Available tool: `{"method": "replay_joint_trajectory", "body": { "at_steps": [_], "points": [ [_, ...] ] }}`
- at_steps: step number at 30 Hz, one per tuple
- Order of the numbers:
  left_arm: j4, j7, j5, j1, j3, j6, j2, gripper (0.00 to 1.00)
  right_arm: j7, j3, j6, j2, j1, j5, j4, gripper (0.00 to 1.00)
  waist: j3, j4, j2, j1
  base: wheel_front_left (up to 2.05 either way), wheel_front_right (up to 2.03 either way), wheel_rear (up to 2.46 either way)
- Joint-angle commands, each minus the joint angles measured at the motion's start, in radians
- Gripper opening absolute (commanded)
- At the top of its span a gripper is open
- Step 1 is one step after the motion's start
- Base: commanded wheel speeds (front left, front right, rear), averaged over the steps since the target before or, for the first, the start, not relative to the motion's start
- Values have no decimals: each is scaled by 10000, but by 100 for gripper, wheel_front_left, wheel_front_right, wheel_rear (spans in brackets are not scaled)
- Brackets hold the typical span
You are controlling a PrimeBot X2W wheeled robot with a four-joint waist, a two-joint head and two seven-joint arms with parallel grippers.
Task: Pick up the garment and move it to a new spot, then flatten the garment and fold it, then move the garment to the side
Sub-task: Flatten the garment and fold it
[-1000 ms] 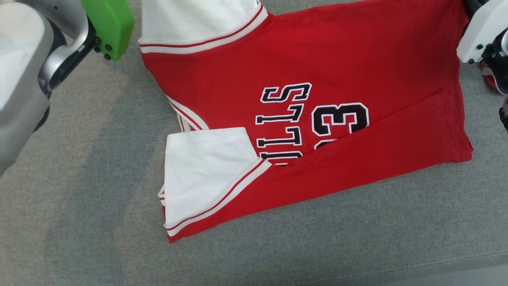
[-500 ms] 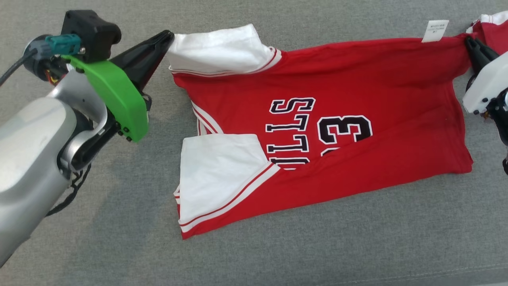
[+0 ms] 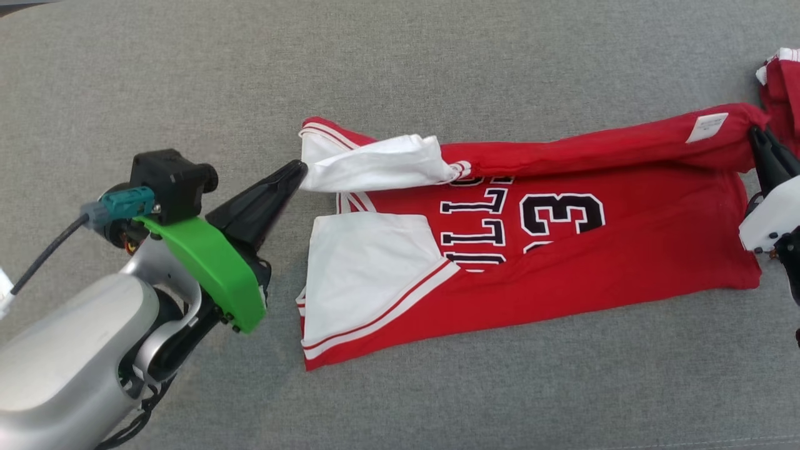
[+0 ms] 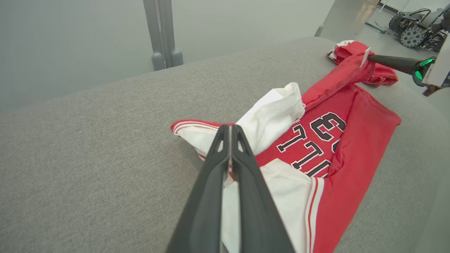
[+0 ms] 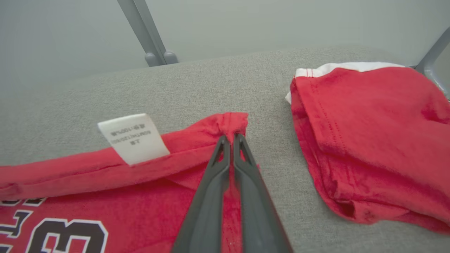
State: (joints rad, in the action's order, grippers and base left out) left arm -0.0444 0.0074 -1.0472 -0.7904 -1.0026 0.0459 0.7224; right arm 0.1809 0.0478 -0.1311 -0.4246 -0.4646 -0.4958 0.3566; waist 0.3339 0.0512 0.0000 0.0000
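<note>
The garment (image 3: 625,250) is a red jersey with white sleeves and dark lettering, lying on a grey cushion (image 3: 187,75). Its far edge is lifted and rolled forward over the top of the lettering. My left gripper (image 3: 301,169) is shut on the far white sleeve (image 3: 375,165) at the jersey's left end. The left wrist view has these fingers (image 4: 230,127) pinched on white cloth of the garment (image 4: 337,140). My right gripper (image 3: 756,134) is shut on the red hem corner beside a white label (image 3: 706,127). In the right wrist view the gripper (image 5: 230,137) grips the bunched red garment (image 5: 105,196).
A second red garment (image 3: 781,81) lies bunched on the cushion just right of my right gripper, large in the right wrist view (image 5: 369,133). Grey frame posts (image 4: 161,31) stand beyond the cushion's far edge. A seam (image 3: 687,440) marks the cushion's front edge.
Both grippers have drawn the jersey's far edge toward the near side, so it now folds over the top letters. The head camera has also shifted, bringing more of the far cushion into view.
</note>
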Motion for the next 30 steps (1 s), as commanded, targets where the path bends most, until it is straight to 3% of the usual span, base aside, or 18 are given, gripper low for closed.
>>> {"method": "replay_joint_trajectory", "body": {
  "at_steps": [1,7,13,14,15,16,17,18,24,30],
  "points": [
    [-83,-115,-56,257,27,106,111,0,-98,104,8,62,270,-15,-123,0,-19,-3,0,0,0,0,0],
    [-498,-362,-198,948,-64,425,260,0,-171,491,8,292,1000,-70,-393,0,-53,6,0,0,0,0,0],
    [-425,-454,-398,1505,-291,471,114,0,-168,816,8,528,1593,-71,-473,2,-115,107,0,0,0,0,0],
    [-355,-493,-391,1555,-325,461,65,0,-144,858,8,577,1641,-89,-456,21,-134,115,0,0,0,0,0],
    [-249,-539,-396,1614,-360,471,-34,0,-89,901,8,627,1732,-112,-414,47,-176,134,0,0,0,0,0],
    [-137,-574,-438,1685,-390,475,-118,5,-90,934,8,664,1814,-82,-404,100,-218,150,0,0,0,0,0],
    [42,-696,-318,1716,-413,535,-186,49,-134,1050,9,738,1883,-42,-409,100,-279,157,0,0,0,0,0],
    [156,-812,-215,1741,-413,585,-261,100,-155,1116,8,774,1973,-14,-437,100,-333,160,0,0,0,0,0],
    [712,-2142,444,2385,-386,1282,-784,100,-305,1739,8,1075,3074,85,-1025,100,-857,83,0,0,0,0,0],
    [866,-2725,1568,3653,178,2609,-1453,100,-689,2268,6,1653,4049,185,-1415,100,-1466,-108,0,0,0,0,0]
  ]
}}
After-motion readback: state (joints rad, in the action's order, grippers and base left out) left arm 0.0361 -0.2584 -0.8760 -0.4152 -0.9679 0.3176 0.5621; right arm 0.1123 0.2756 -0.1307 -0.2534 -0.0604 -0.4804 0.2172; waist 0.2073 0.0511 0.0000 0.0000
